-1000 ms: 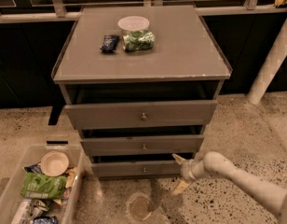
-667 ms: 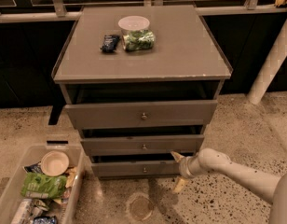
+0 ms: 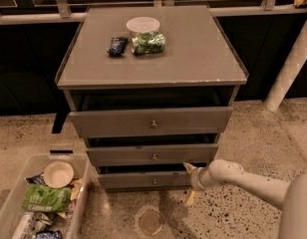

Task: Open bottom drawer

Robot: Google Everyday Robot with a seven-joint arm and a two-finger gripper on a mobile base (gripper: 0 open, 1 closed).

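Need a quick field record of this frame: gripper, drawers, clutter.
gripper: gripper at the right end of the bottom drawer front, fingers apart, one higher, one lower
bottom drawer: slightly ajar, dark gap above its front; knob not held
other drawers: middle drawer and top drawer also ajar
cabinet top: white round container, green bag, dark packet
floor: clear bin holding snacks, left of the cabinet

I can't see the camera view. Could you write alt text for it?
A robot arm's gripper sits at the right end of the bottom drawer of a grey three-drawer cabinet. Snack packets and a white bowl lie on top; a bin of items stands beside it.
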